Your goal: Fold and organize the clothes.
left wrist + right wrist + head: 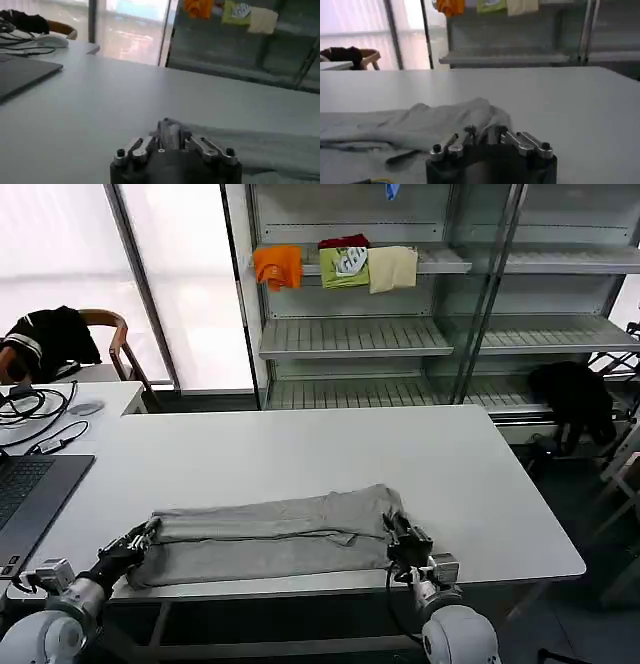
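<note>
One of the clothes, a light grey shirt [262, 542], lies folded into a long band across the white table [300, 449] near its front edge. My left gripper [148, 533] is at the band's left end, shut on a pinch of the cloth [172, 129]. My right gripper [396, 530] is at the right end, with its fingers closed on a raised bunch of the fabric [470, 112]. The rest of the shirt [270, 147] trails flat between the two grippers. No chest print or collar shows.
A laptop [30, 489] and cables [35, 404] sit at the table's left side. A chair with a black garment [50, 339] stands behind. The shelf [350, 334] holds orange [278, 266], green [344, 266] and cream [392, 268] folded garments. Another black garment [575, 399] hangs at right.
</note>
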Robot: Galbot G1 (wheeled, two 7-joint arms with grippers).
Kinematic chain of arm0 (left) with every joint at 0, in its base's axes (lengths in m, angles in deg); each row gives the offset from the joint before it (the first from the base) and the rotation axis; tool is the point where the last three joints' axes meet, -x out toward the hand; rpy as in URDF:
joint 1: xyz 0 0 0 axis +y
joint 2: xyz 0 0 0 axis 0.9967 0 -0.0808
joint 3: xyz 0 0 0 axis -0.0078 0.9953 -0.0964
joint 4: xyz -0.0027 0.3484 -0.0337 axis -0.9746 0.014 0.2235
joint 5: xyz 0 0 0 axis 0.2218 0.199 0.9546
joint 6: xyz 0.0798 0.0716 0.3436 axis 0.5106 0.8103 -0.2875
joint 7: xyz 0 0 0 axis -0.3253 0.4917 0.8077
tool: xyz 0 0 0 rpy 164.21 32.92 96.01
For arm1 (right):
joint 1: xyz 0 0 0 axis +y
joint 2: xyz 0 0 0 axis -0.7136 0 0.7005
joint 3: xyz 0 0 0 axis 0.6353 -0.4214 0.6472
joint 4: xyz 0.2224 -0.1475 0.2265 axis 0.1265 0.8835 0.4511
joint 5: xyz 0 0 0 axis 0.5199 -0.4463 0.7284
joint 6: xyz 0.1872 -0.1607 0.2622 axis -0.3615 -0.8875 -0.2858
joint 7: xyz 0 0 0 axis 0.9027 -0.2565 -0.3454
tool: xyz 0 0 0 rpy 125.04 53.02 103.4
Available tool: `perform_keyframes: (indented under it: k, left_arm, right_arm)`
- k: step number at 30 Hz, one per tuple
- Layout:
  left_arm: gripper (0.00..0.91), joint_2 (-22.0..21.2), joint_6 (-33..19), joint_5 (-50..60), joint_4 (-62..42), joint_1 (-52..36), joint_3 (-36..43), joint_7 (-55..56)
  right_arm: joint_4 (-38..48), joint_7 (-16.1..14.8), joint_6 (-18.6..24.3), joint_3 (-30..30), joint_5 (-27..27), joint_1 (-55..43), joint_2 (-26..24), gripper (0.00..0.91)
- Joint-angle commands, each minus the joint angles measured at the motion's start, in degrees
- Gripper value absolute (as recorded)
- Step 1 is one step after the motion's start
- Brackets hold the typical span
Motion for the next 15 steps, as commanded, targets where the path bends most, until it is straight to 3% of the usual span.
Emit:
perform_keyframes:
  k: [1,4,5,6,8,9,10,15]
  left_arm:
    - [0.907,-1.98,-2.34,8.78,2.68,3.61,0.51,6.7]
    - [0.907,-2.56,-2.25,8.89,2.58,3.66,1.27,7.63]
    - [0.826,-2.72,-2.17,8.98,2.57,3.65,1.54,7.78]
    - [0.484,-2.77,-2.17,9.06,2.55,3.64,1.68,7.91]
    - [0.282,-2.98,-2.05,9.17,2.76,3.73,2.12,7.95]
    - [0.071,-3.04,-2.07,9.16,2.83,3.75,2.23,7.96]
    - [0.02,-3.15,-2.04,9.05,3.0,3.8,2.33,7.89]
    - [0.02,-3.78,-1.36,9.14,3.74,4.17,3.04,7.74]
  right_arm:
    - [-3.4,3.15,1.04,4.22,1.42,-0.65,-0.28,0.907]
    - [-5.91,2.95,-0.11,6.22,7.33,-3.22,-0.52,0.907]
    - [-6.52,2.95,-0.46,6.43,7.88,-4.24,-0.52,0.907]
    - [-7.08,3.1,-1.01,6.6,8.7,-5.24,-0.62,0.907]
    - [-8.19,3.16,-2.93,6.77,9.98,-7.16,-0.77,0.907]
    - [-8.47,3.21,-3.44,6.71,10.13,-7.88,-0.83,0.907]
    - [-8.57,3.23,-3.92,6.63,10.18,-8.71,-0.9,0.907]
    - [-7.9,3.71,-4.93,6.04,10.4,-11.26,-0.75,0.907]
